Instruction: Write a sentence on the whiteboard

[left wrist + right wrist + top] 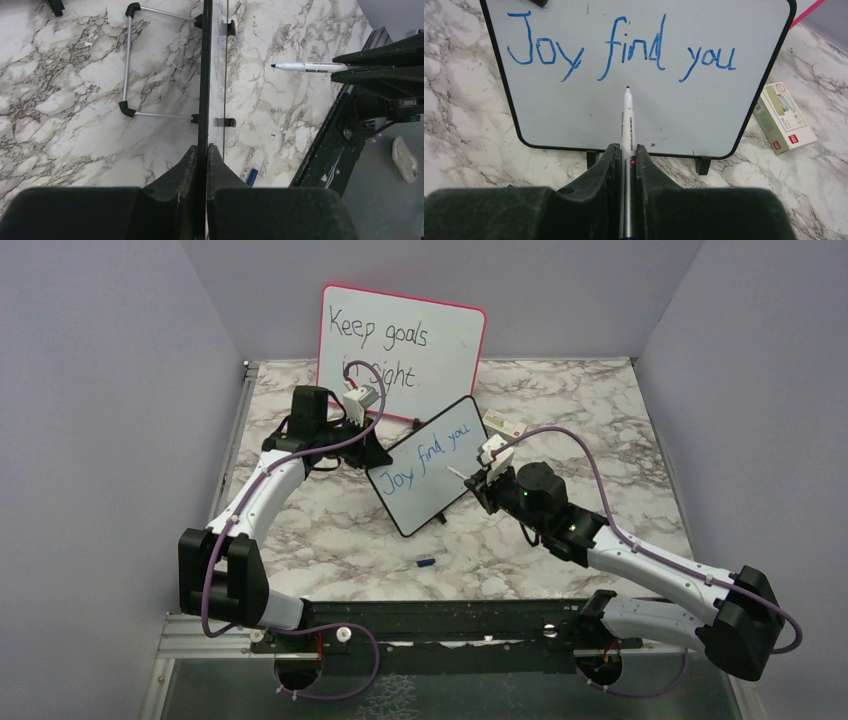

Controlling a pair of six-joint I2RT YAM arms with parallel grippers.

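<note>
Our right gripper [626, 150] clamps a marker [627, 117], tip just short of the whiteboard [574, 112] standing on the table [600, 420]; its blue sentence [624, 47] reads "Joy find you". Our left gripper [202, 150] pinches its edge; behind it a pink-framed board [445, 365] reads "Keep goals"

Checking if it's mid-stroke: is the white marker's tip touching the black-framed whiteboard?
No, the left wrist view shows marble tabletop between the white marker and the black-framed whiteboard.

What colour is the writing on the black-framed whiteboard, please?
The sentence is blue, clearest in the right wrist view.
</note>
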